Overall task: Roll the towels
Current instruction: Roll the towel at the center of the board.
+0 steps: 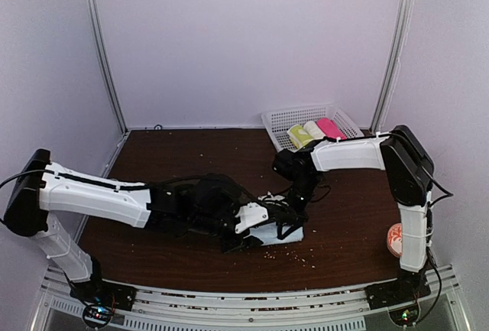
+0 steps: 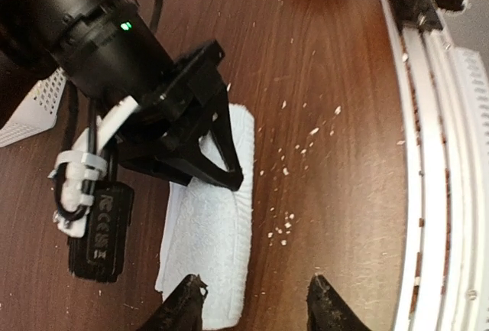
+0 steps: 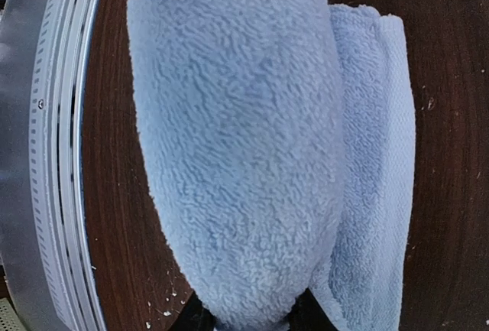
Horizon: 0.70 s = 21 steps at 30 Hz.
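The pale blue towel (image 1: 289, 233) lies on the brown table between the two arms, partly rolled. In the right wrist view its thick rolled part (image 3: 237, 140) fills the space between my fingers, with the flat folded part (image 3: 374, 155) beside it. My right gripper (image 3: 248, 314) is shut on that roll. My left gripper (image 2: 256, 304) is open just above the towel's near end (image 2: 210, 224), its left finger over the cloth and its right finger over bare wood. The yellow-green towel (image 1: 300, 136) sits rolled in the basket.
A white basket (image 1: 279, 121) at the back right also holds a cream roll (image 1: 315, 130) and a pink roll (image 1: 331, 128). Pale crumbs (image 2: 294, 155) dot the wood beside the towel. An orange round object (image 1: 394, 239) lies by the right arm's base.
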Motion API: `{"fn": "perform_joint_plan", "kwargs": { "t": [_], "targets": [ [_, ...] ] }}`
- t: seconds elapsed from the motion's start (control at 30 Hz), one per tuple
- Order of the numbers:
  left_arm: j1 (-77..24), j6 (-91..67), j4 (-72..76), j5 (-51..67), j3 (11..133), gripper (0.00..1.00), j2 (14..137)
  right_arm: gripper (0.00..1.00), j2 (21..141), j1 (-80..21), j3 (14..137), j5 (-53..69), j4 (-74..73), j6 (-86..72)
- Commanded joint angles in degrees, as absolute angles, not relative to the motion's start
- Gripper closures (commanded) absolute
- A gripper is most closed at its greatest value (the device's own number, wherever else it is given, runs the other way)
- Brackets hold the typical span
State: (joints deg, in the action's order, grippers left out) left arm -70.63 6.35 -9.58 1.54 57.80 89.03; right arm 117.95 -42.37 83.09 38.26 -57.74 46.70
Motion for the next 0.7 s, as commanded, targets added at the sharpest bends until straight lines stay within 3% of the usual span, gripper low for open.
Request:
{"fn": "perform_joint_plan", "kwargs": {
  "t": [0.0, 0.23, 0.5, 0.67],
  "targets": [
    [-71.4, 13.8, -10.6, -6.6, 61.4, 0.50, 95.6, 0.82, 124.2, -43.1, 80.8, 34.5, -63.8, 46.1],
    [-71.3, 21.1, -12.8, -11.1, 65.9, 0.47, 107.6, 0.82, 124.0, -43.1, 81.6, 34.5, -63.5, 45.0],
    [-71.4, 21.3, -11.3, -19.8, 63.3, 0.42, 110.0, 0.82, 123.6, -43.1, 81.0, 34.2, -63.8, 45.4],
    [-71.3, 20.4, -11.8, -22.1, 63.8, 0.54, 111.9, 0.81, 123.2, -43.1, 81.5, 34.6, -64.1, 45.7]
  ]
}}
